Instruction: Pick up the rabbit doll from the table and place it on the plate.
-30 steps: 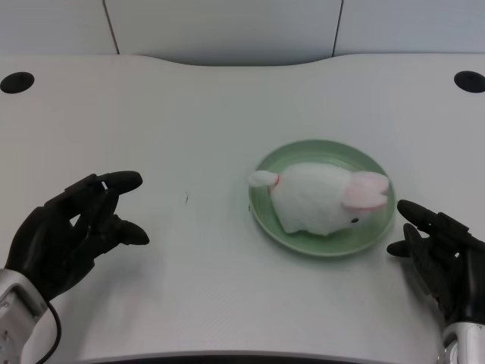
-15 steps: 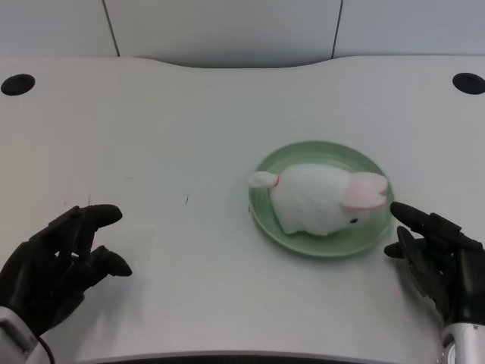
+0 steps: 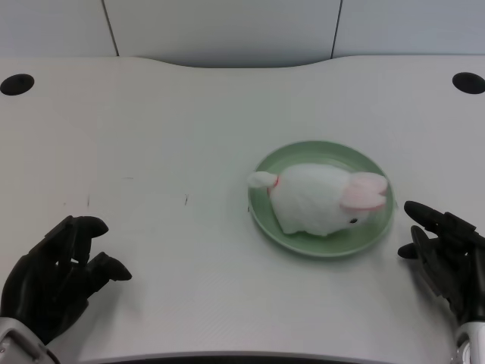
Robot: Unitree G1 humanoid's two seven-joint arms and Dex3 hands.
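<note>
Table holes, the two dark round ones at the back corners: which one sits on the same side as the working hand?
The left cable hole, at the back left corner. The left hand lies below it near the front edge; the other hole is at the back right.

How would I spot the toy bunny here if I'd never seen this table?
Start at the white table and find the round pale green plate right of centre. The fluffy white rabbit doll lies on it. Pink ears and a small round tail set it apart from the black left hand.
</note>
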